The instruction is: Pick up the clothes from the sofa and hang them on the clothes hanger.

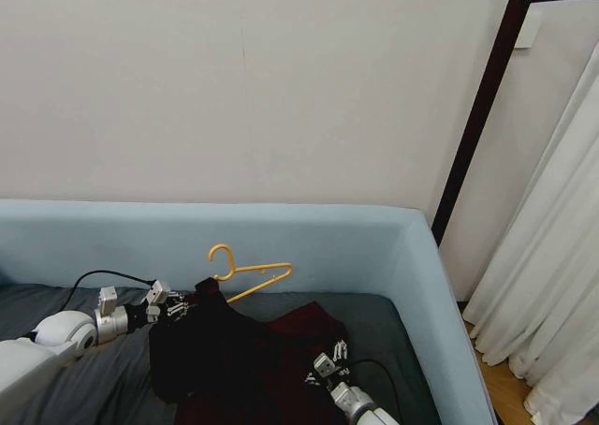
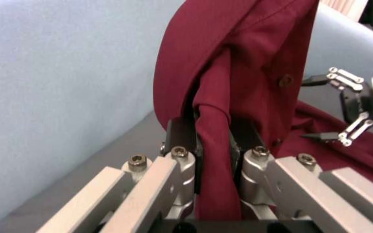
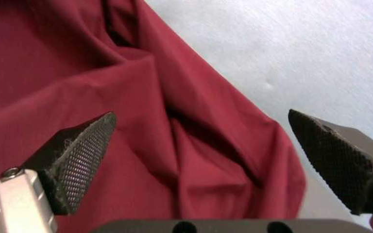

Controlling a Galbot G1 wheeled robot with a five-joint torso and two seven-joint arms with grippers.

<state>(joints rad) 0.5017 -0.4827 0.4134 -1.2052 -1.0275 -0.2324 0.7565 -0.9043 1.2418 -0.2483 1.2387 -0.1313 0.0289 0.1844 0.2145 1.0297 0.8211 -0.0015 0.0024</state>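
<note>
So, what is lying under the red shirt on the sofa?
The grey seat shows around the red shirt. The yellow hanger shows its hook and one arm above it; the rest is covered. The left hand grips a fold of it. The open right hand hovers over it.

On the pale blue padded sofa the dark red cloth shirt lies between our left gripper and right gripper, the yellow plastic hanger behind it.

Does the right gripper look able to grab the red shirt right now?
Probably yes: the right gripper is open over the red shirt, nothing between them; the left gripper grips another fold.
</note>
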